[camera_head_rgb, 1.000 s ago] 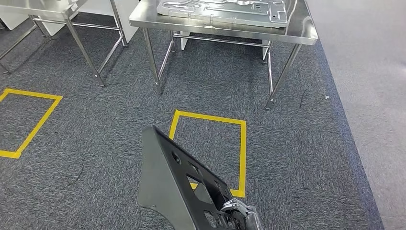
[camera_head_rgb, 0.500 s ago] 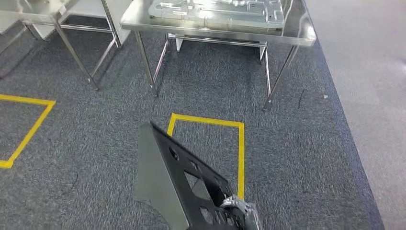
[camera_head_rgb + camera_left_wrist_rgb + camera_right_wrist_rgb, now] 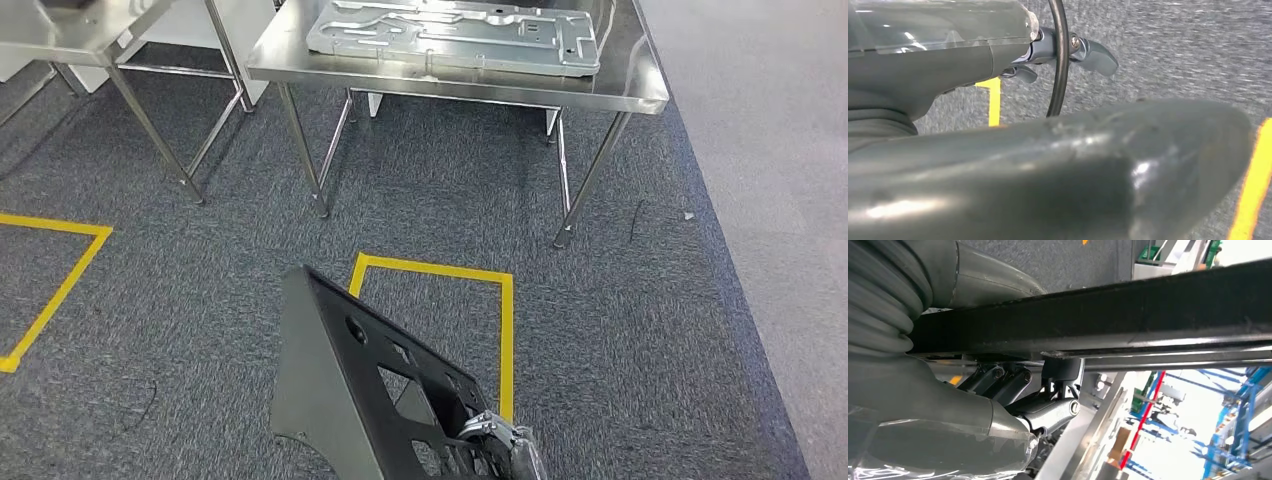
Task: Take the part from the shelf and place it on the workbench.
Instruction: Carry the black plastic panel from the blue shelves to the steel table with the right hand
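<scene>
The right hand [image 3: 497, 443] is low and close to the robot's body, its fingers [image 3: 1048, 412] wrapped around the edge of one dark metal part [image 3: 350, 385] with holes. The part is held tilted above the carpet [image 3: 620, 330]. The left hand [image 3: 1048, 165] is blurry, so I cannot tell if it holds anything. Ahead stand two shiny desks, one with one silver plate [image 3: 455, 35] on it, and two yellow tape squares [image 3: 505, 320] mark the floor.

Grey carpet [image 3: 620, 330], yellow tape square [image 3: 505, 310]

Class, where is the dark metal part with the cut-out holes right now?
In the head view the dark part is low in the middle, held by the right hand above the carpet, beside the yellow taped square and short of the steel workbench.
</scene>
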Tool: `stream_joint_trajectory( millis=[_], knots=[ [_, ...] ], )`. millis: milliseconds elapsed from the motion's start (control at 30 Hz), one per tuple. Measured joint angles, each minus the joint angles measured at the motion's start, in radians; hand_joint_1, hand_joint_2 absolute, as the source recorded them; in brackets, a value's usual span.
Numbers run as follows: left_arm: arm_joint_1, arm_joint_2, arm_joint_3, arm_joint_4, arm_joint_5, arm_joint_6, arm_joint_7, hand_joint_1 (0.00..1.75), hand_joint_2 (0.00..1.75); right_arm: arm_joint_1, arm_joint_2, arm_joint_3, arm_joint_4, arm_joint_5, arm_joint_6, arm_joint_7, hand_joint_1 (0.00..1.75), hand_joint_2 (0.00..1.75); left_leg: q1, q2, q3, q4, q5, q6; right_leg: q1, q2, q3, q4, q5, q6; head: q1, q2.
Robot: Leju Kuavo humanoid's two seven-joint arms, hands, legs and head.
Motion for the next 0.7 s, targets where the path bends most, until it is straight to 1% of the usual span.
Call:
stream_joint_trajectory(
  millis=[33,67,100,133,167,200,233,267,300,367,400,433,467,500,533,567,600,633,667,700],
  knots=[
    [-0.001,0.000,0.000,0.000,0.000,0.000,0.000,0.00,0.00,0.000,0.000,0.001,0.000,0.000,0.000,0.000,1.75,1.75,0.000,0.001,0.004,0.018,0.004,-0.004,-0.002,0.001,0.016,-0.008,-0.003,-0.007,0.000,0.000],
    [-0.003,0.000,0.000,0.001,0.000,-0.001,-0.001,0.00,0.00,-0.001,0.000,0.002,0.000,0.000,-0.001,0.000,1.75,1.75,0.001,0.001,-0.009,0.052,0.005,-0.007,-0.003,0.001,0.034,-0.014,-0.008,-0.014,0.000,0.000],
    [-0.004,0.001,0.000,0.001,-0.001,-0.002,-0.002,0.00,0.00,-0.003,0.000,0.003,0.000,0.000,-0.002,0.000,1.75,1.75,0.002,0.000,-0.036,0.105,-0.003,-0.008,-0.003,0.001,0.049,-0.018,-0.015,-0.020,0.000,0.000],
    [-0.005,0.001,0.000,0.002,-0.001,-0.003,-0.003,0.00,0.00,-0.004,0.000,0.003,0.000,0.000,-0.004,0.000,1.75,1.75,0.003,0.000,-0.074,0.167,-0.021,-0.009,-0.001,0.001,0.061,-0.020,-0.024,-0.025,0.000,0.000],
    [-0.004,0.001,0.000,0.002,-0.003,-0.004,-0.004,0.00,0.00,-0.004,0.000,0.003,0.000,0.000,-0.007,0.001,1.75,1.75,0.003,0.000,-0.117,0.223,-0.051,-0.010,0.001,0.002,0.070,-0.020,-0.034,-0.029,0.000,0.000],
    [-0.001,0.002,0.000,0.002,-0.004,-0.006,-0.006,0.00,0.00,-0.004,0.000,0.003,0.000,0.000,-0.010,0.002,1.75,1.75,0.003,0.000,-0.155,0.261,-0.082,-0.011,0.003,0.005,0.081,-0.020,-0.045,-0.031,0.000,0.000],
    [0.001,0.002,0.000,0.002,-0.006,-0.008,-0.008,0.00,0.00,-0.003,0.000,0.003,0.000,0.000,-0.013,0.004,1.75,1.75,0.002,0.000,-0.182,0.271,-0.103,-0.012,0.005,0.008,0.094,-0.020,-0.056,-0.031,0.000,0.000],
    [0.004,0.002,0.000,0.002,-0.007,-0.010,-0.011,0.00,0.00,-0.003,0.000,0.003,0.000,0.000,-0.016,0.006,1.75,1.75,0.002,0.000,-0.197,0.254,-0.103,-0.011,0.007,0.010,0.109,-0.020,-0.068,-0.032,0.000,0.000],
    [0.006,0.002,0.000,0.002,-0.008,-0.012,-0.013,0.00,0.00,-0.003,0.000,0.003,0.000,0.000,-0.018,0.007,1.75,1.75,0.000,0.000,-0.201,0.211,-0.074,-0.008,0.009,0.012,0.127,-0.020,-0.082,-0.031,0.000,0.000],
    [0.010,0.004,0.000,0.002,-0.009,-0.014,-0.014,0.00,0.00,-0.003,0.000,0.003,0.002,0.000,-0.018,0.008,1.75,1.75,-0.007,-0.001,-0.199,0.107,0.042,0.006,0.011,0.013,0.154,-0.020,-0.107,-0.028,0.000,0.000],
    [0.011,0.005,0.000,0.002,-0.009,-0.014,-0.015,0.00,0.00,-0.003,0.000,0.003,0.003,0.001,-0.018,0.009,1.75,1.75,-0.012,-0.001,-0.197,0.073,0.087,0.013,0.012,0.015,0.161,-0.020,-0.117,-0.024,0.000,0.000],
    [0.013,0.006,0.000,0.002,-0.009,-0.015,-0.016,0.00,0.00,-0.003,0.000,0.004,0.004,0.001,-0.019,0.011,1.75,1.75,-0.016,-0.002,-0.197,0.055,0.113,0.020,0.011,0.016,0.167,-0.021,-0.123,-0.018,-0.001,0.000],
    [0.012,0.007,0.000,0.002,-0.010,-0.015,-0.018,0.00,0.00,-0.003,0.000,0.003,0.006,0.002,-0.021,0.014,1.75,1.75,-0.019,-0.002,-0.193,0.050,0.112,0.026,0.010,0.016,0.171,-0.021,-0.123,-0.011,-0.001,0.000],
    [0.012,0.007,0.000,0.003,-0.013,-0.016,-0.021,0.00,0.00,-0.002,0.000,0.003,0.006,0.003,-0.025,0.020,1.75,1.75,-0.018,-0.003,-0.182,0.039,0.109,0.031,0.011,0.016,0.173,-0.018,-0.119,-0.004,-0.001,0.000],
    [0.011,0.006,0.000,0.003,-0.015,-0.016,-0.025,0.00,0.00,-0.002,0.001,0.003,0.006,0.006,-0.032,0.030,1.75,1.75,-0.016,-0.004,-0.169,0.027,0.109,0.036,0.010,0.014,0.171,-0.004,-0.112,0.002,-0.001,0.000],
    [0.011,0.005,0.000,0.003,-0.018,-0.017,-0.029,0.00,0.00,-0.002,0.001,0.001,0.006,0.010,-0.040,0.041,1.75,1.75,-0.012,-0.005,-0.152,0.013,0.106,0.042,0.010,0.012,0.158,0.025,-0.106,0.009,-0.001,0.000],
    [0.011,0.004,0.000,0.003,-0.021,-0.017,-0.031,0.00,0.00,-0.002,0.002,-0.003,0.006,0.014,-0.049,0.055,1.75,1.75,-0.008,-0.006,-0.135,0.000,0.104,0.046,0.008,0.011,0.132,0.070,-0.108,0.015,-0.001,0.000],
    [0.011,0.004,0.000,0.003,-0.023,-0.018,-0.031,0.00,0.00,-0.002,0.004,-0.010,0.006,0.018,-0.057,0.071,1.75,1.75,-0.007,-0.006,-0.121,-0.010,0.099,0.049,0.004,0.009,0.095,0.124,-0.121,0.021,-0.001,0.000],
    [0.011,0.003,0.000,0.003,-0.025,-0.018,-0.031,0.00,0.00,0.000,0.008,-0.020,0.006,0.023,-0.065,0.086,1.75,1.75,-0.005,-0.006,-0.108,-0.015,0.092,0.050,-0.001,0.009,0.051,0.177,-0.144,0.026,-0.001,0.000],
    [0.012,0.002,0.000,0.003,-0.027,-0.018,-0.032,0.00,0.00,0.003,0.012,-0.034,0.006,0.027,-0.070,0.100,1.75,1.75,-0.003,-0.007,-0.095,-0.017,0.083,0.048,-0.007,0.008,0.010,0.217,-0.171,0.031,-0.001,0.000]
  ],
)
